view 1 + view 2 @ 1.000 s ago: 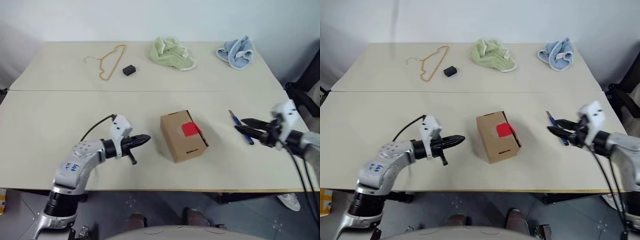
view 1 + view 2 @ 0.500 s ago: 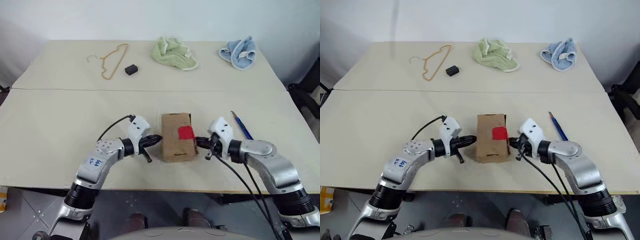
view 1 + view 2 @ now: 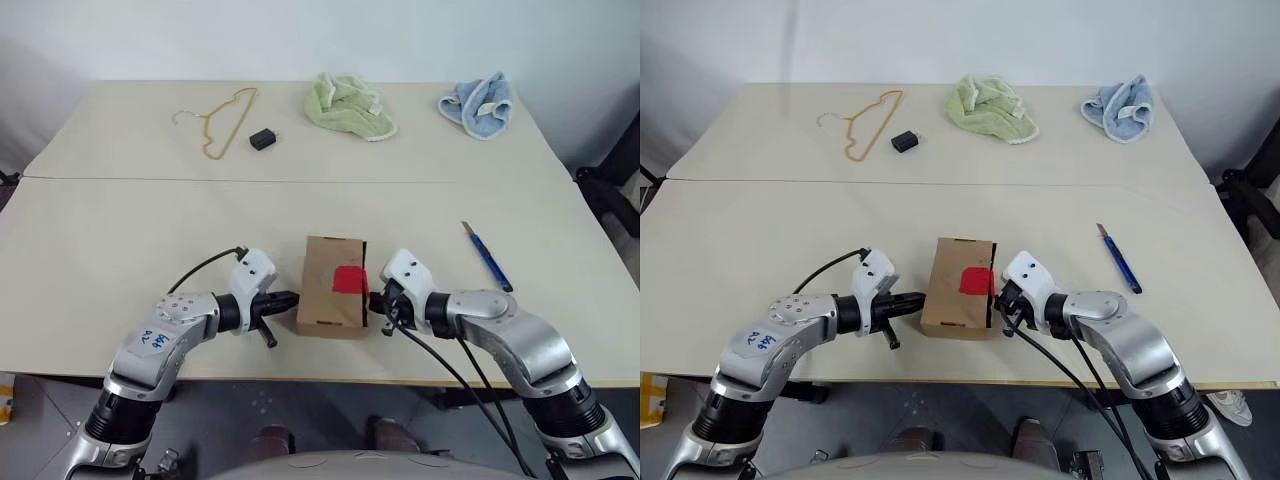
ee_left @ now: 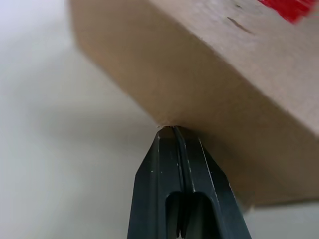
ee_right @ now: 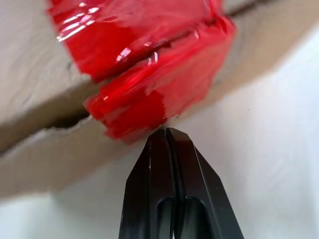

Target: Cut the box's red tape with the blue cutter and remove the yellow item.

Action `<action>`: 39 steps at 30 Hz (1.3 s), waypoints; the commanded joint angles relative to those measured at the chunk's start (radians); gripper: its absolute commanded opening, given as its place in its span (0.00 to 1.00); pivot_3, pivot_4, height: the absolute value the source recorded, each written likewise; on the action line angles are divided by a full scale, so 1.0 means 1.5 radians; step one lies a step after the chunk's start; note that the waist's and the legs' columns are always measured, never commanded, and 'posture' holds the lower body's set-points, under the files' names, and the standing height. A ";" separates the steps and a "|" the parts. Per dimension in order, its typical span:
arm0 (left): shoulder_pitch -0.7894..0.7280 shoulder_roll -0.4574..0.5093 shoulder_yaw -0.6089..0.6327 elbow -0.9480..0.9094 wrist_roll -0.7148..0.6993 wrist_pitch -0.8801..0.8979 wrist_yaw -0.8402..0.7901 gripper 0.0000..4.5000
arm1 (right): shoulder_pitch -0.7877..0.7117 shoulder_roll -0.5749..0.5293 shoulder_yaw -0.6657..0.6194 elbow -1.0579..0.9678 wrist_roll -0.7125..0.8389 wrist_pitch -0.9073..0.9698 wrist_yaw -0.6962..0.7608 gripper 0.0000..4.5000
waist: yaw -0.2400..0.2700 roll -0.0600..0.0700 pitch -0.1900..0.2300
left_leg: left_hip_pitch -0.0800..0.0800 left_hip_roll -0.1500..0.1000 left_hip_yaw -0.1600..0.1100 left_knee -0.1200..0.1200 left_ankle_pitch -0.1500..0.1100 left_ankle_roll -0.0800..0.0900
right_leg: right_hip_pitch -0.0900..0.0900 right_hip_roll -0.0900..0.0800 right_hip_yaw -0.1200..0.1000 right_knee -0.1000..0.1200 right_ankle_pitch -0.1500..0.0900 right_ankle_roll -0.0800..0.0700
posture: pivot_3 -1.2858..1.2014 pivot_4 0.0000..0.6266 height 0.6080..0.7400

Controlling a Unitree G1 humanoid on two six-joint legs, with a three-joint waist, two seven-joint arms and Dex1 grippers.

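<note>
- Near the lower centre of the head view, the box [image 3: 332, 285] is flanked by both arms: the left tool [image 3: 288, 298] is clenched, empty, its tip pressed to the box's left wall, and the right tool [image 3: 376, 301] is likewise clenched on nothing, its tip at the right wall just below the red tape [image 3: 349, 279].
- The box is still shut; the tape is seen slit along its edge in the right wrist view. What is inside is hidden, so the yellow item cannot be confirmed.
- A risk is judged here: the box is squeezed only between two narrow tips, so it could be skewed or slid towards the lower edge of the surface [image 3: 100, 250] if one side is pushed harder.
- The tape could be creased or partly peeled by the right tip.
- At middle right, the blue cutter [image 3: 487, 257] lies flat, well apart from both tools and already used.
- Across the top of the frame, a wire hanger [image 3: 222, 122], a small black block [image 3: 262, 139], a green cloth [image 3: 349, 104] and a blue cloth [image 3: 477, 102] lie untouched.
</note>
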 commanded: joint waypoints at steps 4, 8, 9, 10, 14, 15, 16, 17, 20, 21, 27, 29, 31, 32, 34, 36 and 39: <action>0.007 0.007 0.003 -0.032 -0.003 0.004 0.014 0.00 | -0.029 0.017 0.010 -0.004 0.003 -0.003 0.003 0.01 | -0.002 0.000 0.000 | 0.000 0.000 0.000 0.000 0.000 0.000 | 0.000 0.000 0.000 0.000 0.000 0.000 | 0.52 0.24 1.00; 0.002 0.014 0.003 -0.019 0.006 -0.012 0.016 0.00 | -0.027 0.004 0.001 -0.012 0.016 0.023 0.011 0.01 | -0.003 0.000 0.000 | 0.000 0.000 0.000 0.000 0.000 0.000 | 0.000 0.000 0.000 0.000 0.000 0.000 | 0.52 0.24 1.00; 0.002 0.015 0.003 -0.015 0.007 -0.015 0.015 0.00 | -0.025 -0.006 0.002 -0.015 0.017 0.028 0.019 0.01 | -0.003 0.000 0.000 | 0.000 0.000 0.000 0.000 0.000 0.000 | 0.000 0.000 0.000 0.000 0.000 0.000 | 0.52 0.24 1.00; 0.002 0.015 0.002 -0.012 0.008 -0.019 0.015 0.00 | -0.023 -0.014 0.005 -0.016 0.017 0.029 0.025 0.01 | -0.003 0.000 0.000 | 0.000 0.000 0.000 0.000 0.000 0.000 | 0.000 0.000 0.000 0.000 0.000 0.000 | 0.52 0.24 1.00; 0.000 0.017 -0.003 -0.008 0.010 -0.026 0.013 0.00 | -0.016 -0.021 0.002 -0.019 0.015 0.034 0.023 0.01 | -0.004 0.000 0.000 | 0.000 0.000 0.000 0.000 0.000 0.000 | 0.000 0.000 0.000 0.000 0.000 0.000 | 0.52 0.24 1.00; 0.001 0.018 -0.002 -0.008 0.010 -0.027 0.013 0.00 | -0.014 -0.023 -0.003 -0.019 0.014 0.033 0.022 0.01 | -0.004 0.000 0.000 | 0.000 0.000 0.000 0.000 0.000 0.000 | 0.000 0.000 0.000 0.000 0.000 0.000 | 0.52 0.24 1.00; 0.001 0.020 0.000 -0.008 0.010 -0.027 0.013 0.00 | -0.013 -0.027 -0.010 -0.022 0.019 0.039 0.024 0.01 | -0.004 0.000 0.000 | 0.000 0.000 0.000 0.000 0.000 0.000 | 0.000 0.000 0.000 0.000 0.000 0.000 | 0.52 0.24 1.00; 0.002 0.024 0.003 -0.007 0.011 -0.029 0.012 0.00 | -0.011 -0.032 -0.017 -0.028 0.026 0.047 0.027 0.01 | -0.004 0.000 0.000 | 0.000 0.000 0.000 0.000 0.000 0.000 | 0.000 0.000 0.000 0.000 0.000 0.000 | 0.52 0.24 1.00; 0.007 0.048 0.016 -0.010 0.007 -0.033 -0.003 0.00 | -0.001 -0.050 -0.056 -0.055 0.062 0.079 0.040 0.01 | -0.004 0.000 0.000 | 0.000 0.000 0.000 0.000 0.000 0.000 | 0.000 0.000 0.000 0.000 0.000 0.000 | 0.52 0.24 1.00; 0.009 0.061 0.021 -0.011 0.003 -0.033 -0.013 0.00 | 0.002 -0.050 -0.077 -0.065 0.081 0.093 0.041 0.01 | -0.003 0.000 0.000 | 0.000 0.000 0.000 0.000 0.000 0.000 | 0.000 0.000 0.000 0.000 0.000 0.000 | 0.52 0.24 1.00; -0.036 0.184 0.089 -0.001 -0.094 0.012 -0.151 0.00 | -0.030 -0.072 -0.238 -0.103 0.253 0.289 0.060 0.29 | -0.006 0.000 0.001 | 0.000 0.000 0.000 0.000 0.000 0.000 | 0.000 0.000 0.000 0.000 0.000 0.000 | 0.52 0.24 1.00; -0.104 0.162 0.108 0.002 -0.155 0.016 -0.177 0.00 | -0.076 -0.073 -0.283 -0.076 0.306 0.373 0.065 0.44 | -0.002 0.000 0.001 | -0.001 0.000 0.000 0.000 0.000 0.001 | -0.001 0.000 0.000 0.000 0.000 -0.001 | 0.52 0.24 1.00; -0.143 0.137 0.103 0.004 -0.178 0.024 -0.176 0.00 | -0.110 -0.059 -0.306 -0.055 0.329 0.420 0.052 0.60 | 0.002 0.000 0.001 | -0.001 0.000 0.000 0.000 0.000 0.001 | 0.000 0.000 0.000 0.000 0.000 -0.001 | 0.52 0.24 1.00; -0.153 0.129 0.096 0.008 -0.179 0.027 -0.172 0.00 | -0.124 -0.049 -0.311 -0.046 0.333 0.434 0.042 0.67 | 0.003 -0.001 0.001 | 0.000 0.000 0.000 0.000 0.000 0.001 | 0.000 0.000 0.000 0.000 0.000 -0.001 | 0.52 0.24 1.00; -0.168 0.106 0.062 0.019 -0.163 0.014 -0.162 0.00 | -0.155 -0.024 -0.301 -0.025 0.327 0.443 0.017 0.84 | 0.002 -0.001 0.001 | 0.000 0.000 0.000 -0.001 0.000 0.001 | 0.000 0.000 0.000 0.000 0.000 -0.001 | 0.52 0.24 1.00; -0.179 0.086 0.025 0.034 -0.132 -0.005 -0.146 0.00 | -0.170 -0.009 -0.273 -0.012 0.312 0.429 -0.002 0.98 | -0.003 -0.001 0.001 | 0.000 0.000 0.000 -0.001 0.000 0.001 | 0.000 0.000 0.000 0.000 0.000 -0.001 | 0.52 0.24 1.00; -0.183 0.073 -0.027 0.057 -0.078 -0.035 -0.124 0.00 | -0.176 0.011 -0.247 0.014 0.289 0.407 -0.030 0.99 | -0.008 -0.001 0.001 | -0.001 0.000 0.001 -0.001 0.000 0.001 | -0.002 0.000 0.000 0.000 0.000 -0.001 | 0.52 0.24 1.00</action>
